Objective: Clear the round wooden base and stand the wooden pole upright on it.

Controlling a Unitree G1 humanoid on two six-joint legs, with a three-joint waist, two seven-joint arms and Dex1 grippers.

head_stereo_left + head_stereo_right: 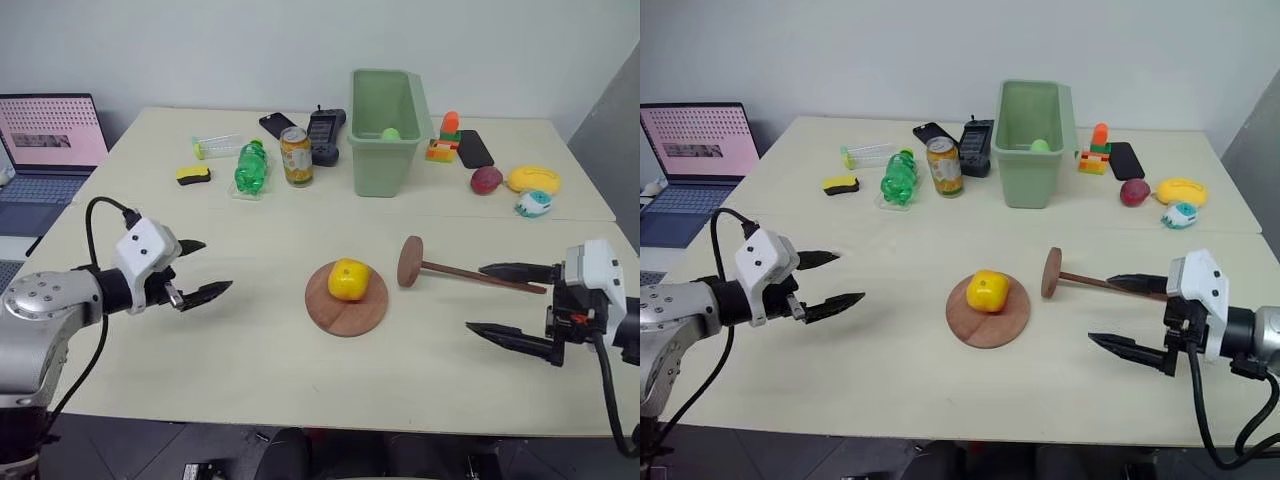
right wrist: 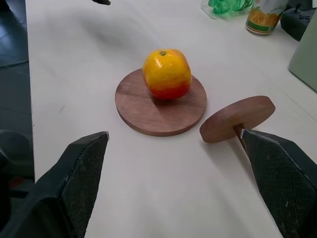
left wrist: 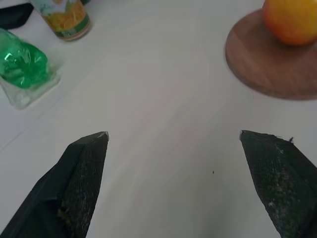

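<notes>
The round wooden base [image 1: 346,299] lies flat near the middle of the table [image 1: 250,360], and a yellow-orange fruit [image 1: 348,279] sits on top of it, so the base is not yet clear and its centre hole is hidden beneath the fruit. Just beside the base, on the robot's right, the wooden pole [image 1: 480,276] lies on its side: its disc end [image 1: 409,261] stands on edge close to the base but apart from it, and the thin rod runs away from the disc toward the right gripper [image 1: 505,302]. That long axis lies roughly across the table, slanting slightly toward the near edge at its far tip, which ends about at the upper finger of the right gripper; whether the tip touches that finger is hard to tell from the head views. The right gripper's jaws are spread wide and hold nothing, pointing in toward the base from the right. The left gripper [image 1: 200,270] hovers well apart from the base on the other side, its jaws also spread and empty. The right arm is plainly the nearer to the pole; both arms are about equally placed for the fruit, which probably has to come off first. In the right wrist view the rod is cut off behind a finger.
</notes>
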